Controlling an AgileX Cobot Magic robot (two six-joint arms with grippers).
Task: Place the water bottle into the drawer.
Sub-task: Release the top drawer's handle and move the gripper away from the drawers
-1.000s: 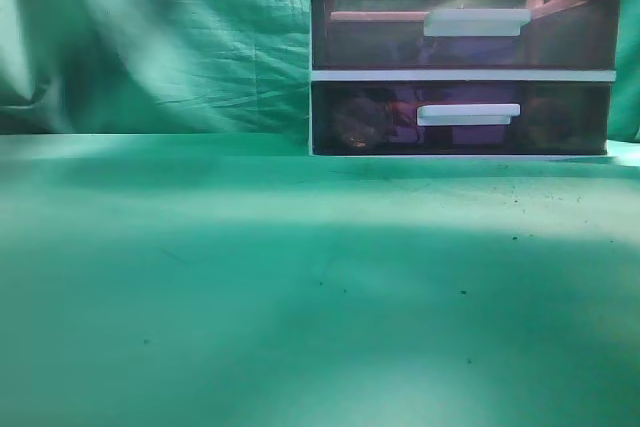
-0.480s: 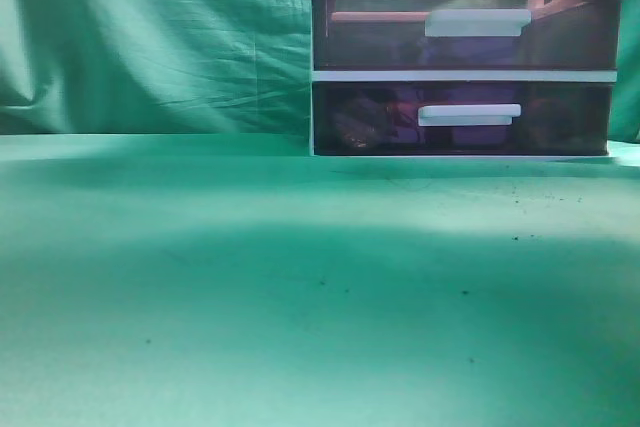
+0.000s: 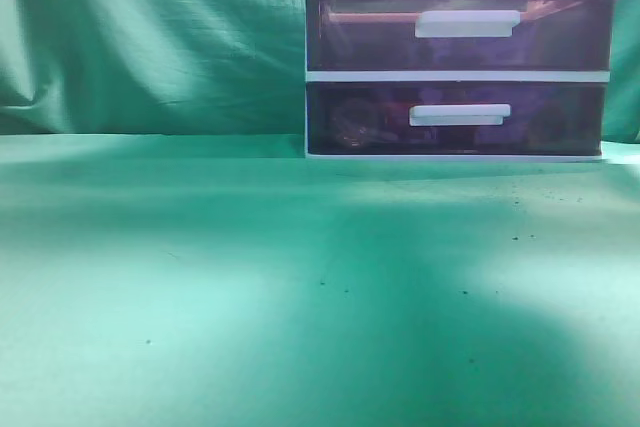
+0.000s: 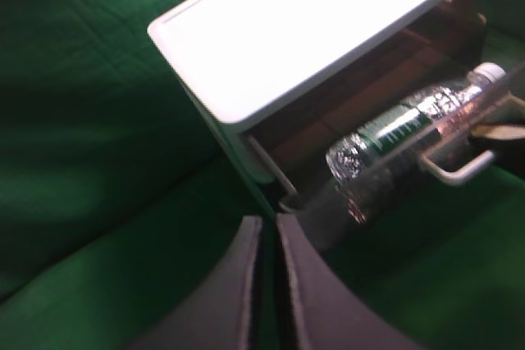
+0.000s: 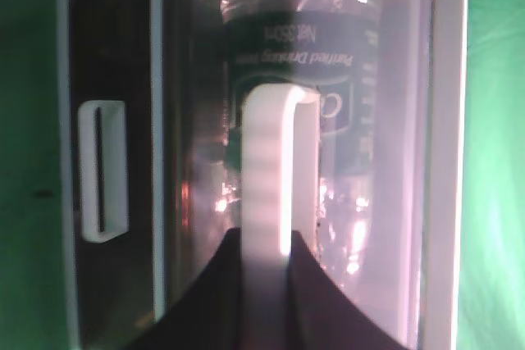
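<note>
A clear water bottle [image 4: 402, 133] with a dark green label lies on its side in the pulled-out top drawer [image 4: 328, 202] of a white cabinet [image 4: 312, 14]. In the right wrist view the bottle [image 5: 299, 38] shows through the translucent drawer front. My right gripper [image 5: 264, 239] is shut on that drawer's white handle [image 5: 267, 153]. My left gripper [image 4: 269, 223] is shut and empty, hovering above and left of the cabinet's front corner. In the exterior view only the cabinet [image 3: 455, 75] shows, with neither gripper in sight.
Two dark closed drawers with white handles [image 3: 468, 23] [image 3: 460, 114] sit below the top one. The lower drawer's handle [image 5: 102, 170] shows left of my right gripper. A green cloth [image 3: 250, 297] covers the table and hangs behind.
In the exterior view the cabinet has shifted slightly to the left. The shadow on the cloth has moved toward the right middle.
</note>
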